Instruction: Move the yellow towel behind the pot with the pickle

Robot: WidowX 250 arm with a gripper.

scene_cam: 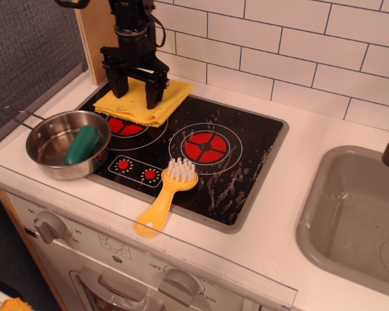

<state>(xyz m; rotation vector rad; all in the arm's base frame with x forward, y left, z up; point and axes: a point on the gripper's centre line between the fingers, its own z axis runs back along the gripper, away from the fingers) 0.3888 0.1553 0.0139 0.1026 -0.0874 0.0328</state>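
Note:
The yellow towel (137, 111) lies folded over the back left burner of the toy stove (246, 152), sagging a little at its front edge. My gripper (135, 87) stands upright on it, its two black fingers wide open. The steel pot (44, 137) sits at the stove's front left corner, its thin handle pointing left. The dark-green pickle (82, 144) lies inside it. The towel is behind and a little to the right of the pot, with a small gap between them.
A yellow brush with white bristles (164, 196) lies at the stove's front edge. A wooden panel (96, 32) and the tiled wall stand close behind the gripper. A grey sink (350, 214) is at the right.

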